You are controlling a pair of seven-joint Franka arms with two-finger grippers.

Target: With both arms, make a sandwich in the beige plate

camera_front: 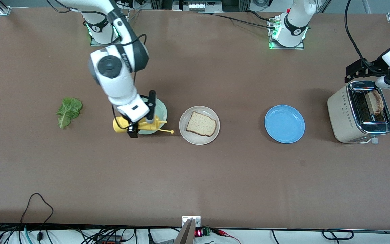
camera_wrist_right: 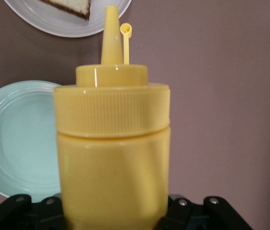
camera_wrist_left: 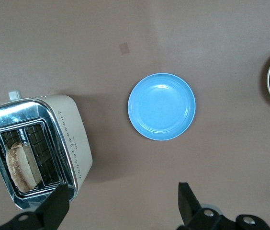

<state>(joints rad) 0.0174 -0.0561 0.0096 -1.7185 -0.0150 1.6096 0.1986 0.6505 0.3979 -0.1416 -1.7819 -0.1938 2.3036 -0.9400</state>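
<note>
One slice of bread [camera_front: 201, 124] lies on the beige plate [camera_front: 185, 117] at mid-table. A second slice [camera_front: 375, 102] stands in a slot of the toaster [camera_front: 345, 115] at the left arm's end. A green lettuce leaf [camera_front: 68, 111] lies on the table at the right arm's end. My right gripper [camera_front: 142, 117] is shut on a yellow squeeze bottle [camera_front: 147, 125], held on its side over the mint-green plate [camera_front: 159, 110], nozzle toward the beige plate. The bottle [camera_wrist_right: 112, 143] fills the right wrist view. My left gripper [camera_wrist_left: 122, 191] hangs open and empty beside the toaster [camera_wrist_left: 39, 143].
An empty blue plate [camera_front: 284, 123] sits between the beige plate and the toaster. Cables run along the table edge nearest the front camera. The bottle's small cap [camera_front: 172, 131] dangles on its strap beside the beige plate.
</note>
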